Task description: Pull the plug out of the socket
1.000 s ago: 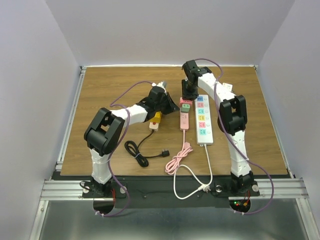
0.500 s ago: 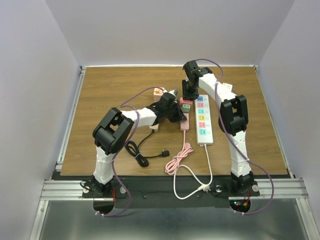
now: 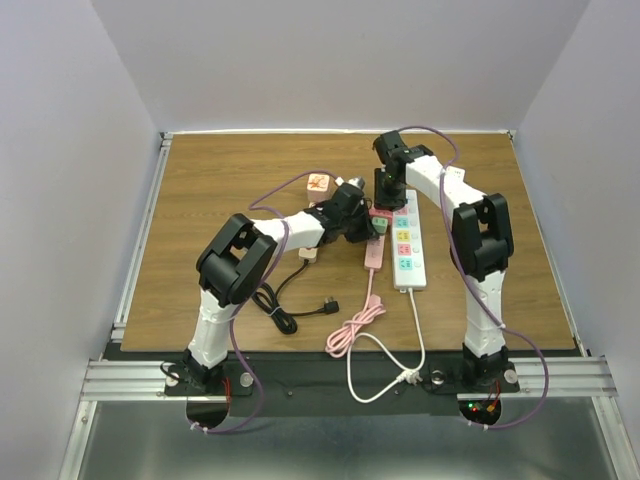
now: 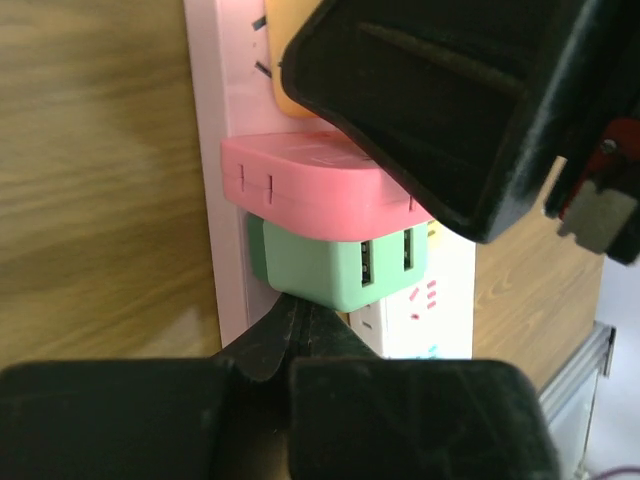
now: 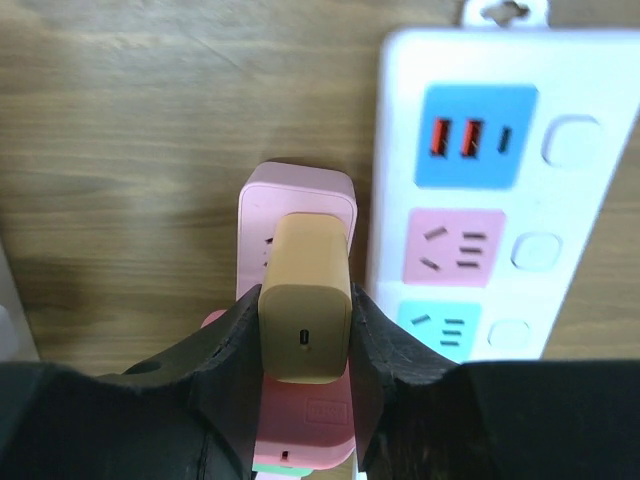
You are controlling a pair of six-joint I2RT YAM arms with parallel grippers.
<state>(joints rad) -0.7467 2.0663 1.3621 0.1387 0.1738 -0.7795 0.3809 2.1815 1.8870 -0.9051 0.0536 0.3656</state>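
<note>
The right tool (image 5: pixel 305 335) is clamped from both sides on the mustard-yellow block-shaped plug (image 5: pixel 305 320). The plug stands in the socket at the far end of the pink plastic power strip (image 3: pixel 373 255), near the middle of the wooden counter (image 3: pixel 220 180), a little toward its far edge. One second ago the left arm was bent, with its tool just left of this strip. Now the arm is stretched to the right, and the left tool (image 4: pixel 290 310), with its fingers together, touches the mint-green adapter (image 4: pixel 335 270) below a pink adapter (image 4: pixel 310 185) on the same strip. The strip has also turned: before it lay straight, now its far end leans toward the white plastic power strip (image 3: pixel 408 245).
</note>
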